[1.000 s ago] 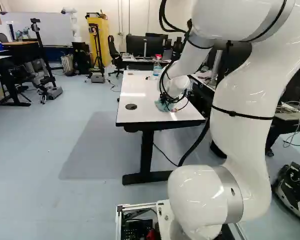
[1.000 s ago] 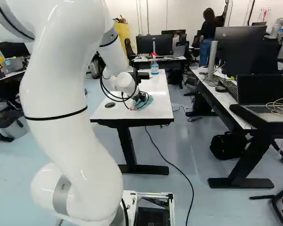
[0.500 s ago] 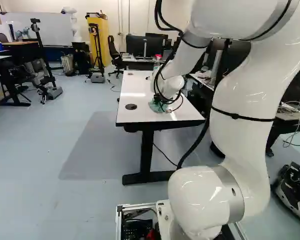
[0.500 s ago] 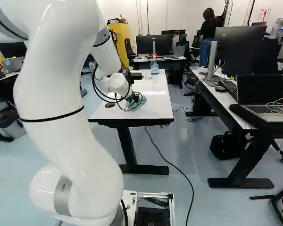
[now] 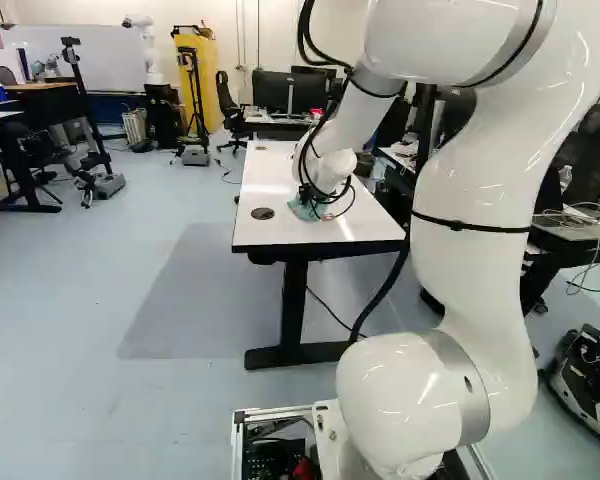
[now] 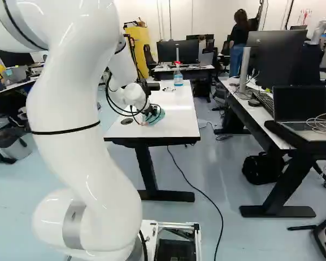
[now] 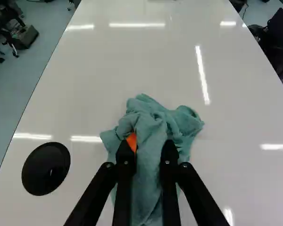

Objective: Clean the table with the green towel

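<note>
In the left base view, we see our big white arm [image 5: 470, 200] reach over to a white table [image 5: 280, 170]. The green towel [image 5: 307, 210] is on the table, under the arm's end, near a round dark cap [image 5: 262, 213]. Far back, there is a whiteboard [image 5: 80, 65], but we can't read it from here. In the right base view, we see the black gripper [image 6: 150, 115] down at the towel, on the near part of the table. A bottle with a red top [image 6: 177, 78] stands farther back; any words on it are too small for us to read. In the wrist view, we see the towel bunched up between the two fingers [image 7: 125, 162] of the gripper [image 7: 148, 153]. They stand a bit apart and squeeze it from both sides. One orange pad [image 7: 132, 141] peeks out.
</note>
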